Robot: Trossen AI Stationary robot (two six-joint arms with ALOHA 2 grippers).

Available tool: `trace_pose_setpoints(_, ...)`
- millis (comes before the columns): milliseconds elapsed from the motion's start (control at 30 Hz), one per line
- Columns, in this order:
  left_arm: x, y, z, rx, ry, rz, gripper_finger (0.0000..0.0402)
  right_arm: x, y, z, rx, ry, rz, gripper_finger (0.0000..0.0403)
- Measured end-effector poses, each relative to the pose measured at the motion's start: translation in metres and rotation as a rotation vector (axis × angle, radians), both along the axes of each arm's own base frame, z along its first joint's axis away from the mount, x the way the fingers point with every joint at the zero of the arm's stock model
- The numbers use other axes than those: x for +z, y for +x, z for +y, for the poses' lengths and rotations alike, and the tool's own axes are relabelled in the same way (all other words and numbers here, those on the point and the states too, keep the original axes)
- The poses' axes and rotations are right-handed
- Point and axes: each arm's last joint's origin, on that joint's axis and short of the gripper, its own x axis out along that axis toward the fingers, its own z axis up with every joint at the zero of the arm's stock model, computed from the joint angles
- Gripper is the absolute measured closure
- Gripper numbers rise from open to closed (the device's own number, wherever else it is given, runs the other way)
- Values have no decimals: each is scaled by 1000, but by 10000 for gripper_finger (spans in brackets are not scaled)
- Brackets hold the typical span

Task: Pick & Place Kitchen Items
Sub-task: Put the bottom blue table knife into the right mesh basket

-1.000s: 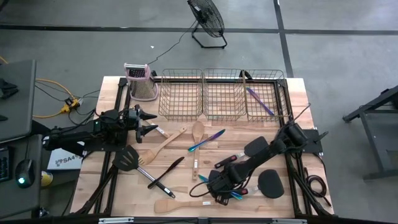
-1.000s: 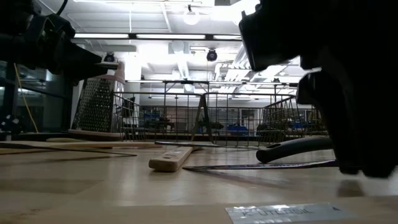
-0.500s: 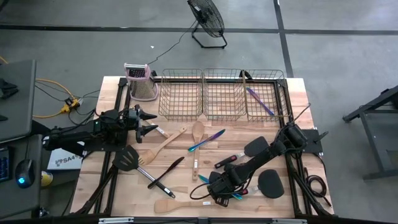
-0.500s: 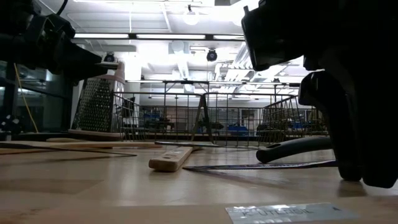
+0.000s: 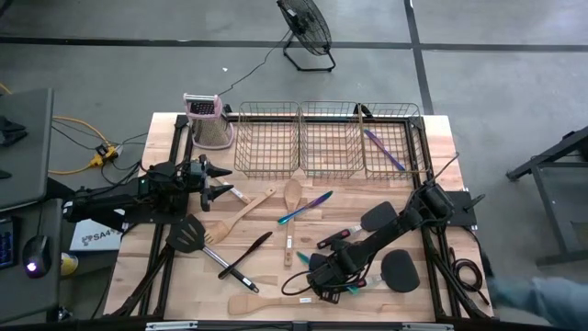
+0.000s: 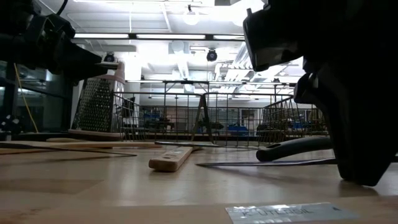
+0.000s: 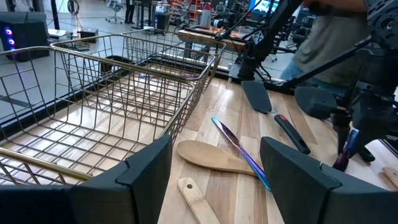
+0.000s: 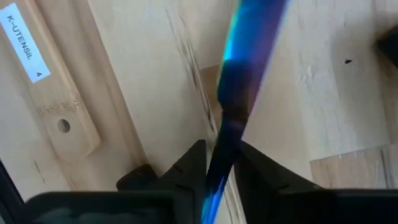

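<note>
My right gripper (image 5: 323, 287) stands near the table's near edge, right of the middle. It points down and is shut on a slim iridescent blue cutlery piece (image 8: 249, 56), whose long thin body (image 6: 267, 163) runs low over the wood in the low view. My left gripper (image 5: 220, 182) waits open and level at the table's left, touching nothing. Wooden spoons and spatulas (image 5: 292, 198), black spatulas (image 5: 378, 218) and another iridescent piece (image 5: 306, 207) lie flat on the table. My right gripper pinches the blue cutlery piece's narrow shaft (image 8: 225, 134) between its two fingers. The fingers come from above, pointing down, and lie across it. The piece stretches about level along the tabletop; I cannot tell whether it is clear of the wood.
Three wire baskets (image 5: 331, 138) line the far edge, with a purple piece (image 5: 384, 150) in the right one. A grater (image 5: 209, 119) stands at their left. A labelled wooden spatula (image 8: 50, 93) lies right beside my right gripper. A black spatula (image 5: 400, 269) lies to its right.
My right gripper has shut its fingers on the blue cutlery piece while staying where it was. In the low view the piece's free end has shifted slightly toward the gripper.
</note>
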Motion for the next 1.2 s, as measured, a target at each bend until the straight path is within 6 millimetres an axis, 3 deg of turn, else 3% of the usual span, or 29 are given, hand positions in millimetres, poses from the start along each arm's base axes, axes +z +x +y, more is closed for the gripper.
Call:
trace_pose_setpoints(200, 0, 0, 0, 0, 0, 0, 161, 0, 0, 0, -3, 0, 1, 373)
trace_pose_setpoints(567, 0, 0, 0, 0, 0, 0, 161, 2, 0, 0, -7, 24, 8, 373)
trace_pose_setpoints(833, 0, 0, 0, 0, 0, 0, 161, 22, -8, -3, -23, 57, 28, 373)
trace_pose_setpoints(1200, 0, 0, 0, 0, 0, 0, 161, 31, -20, -10, -44, 25, 120, 373)
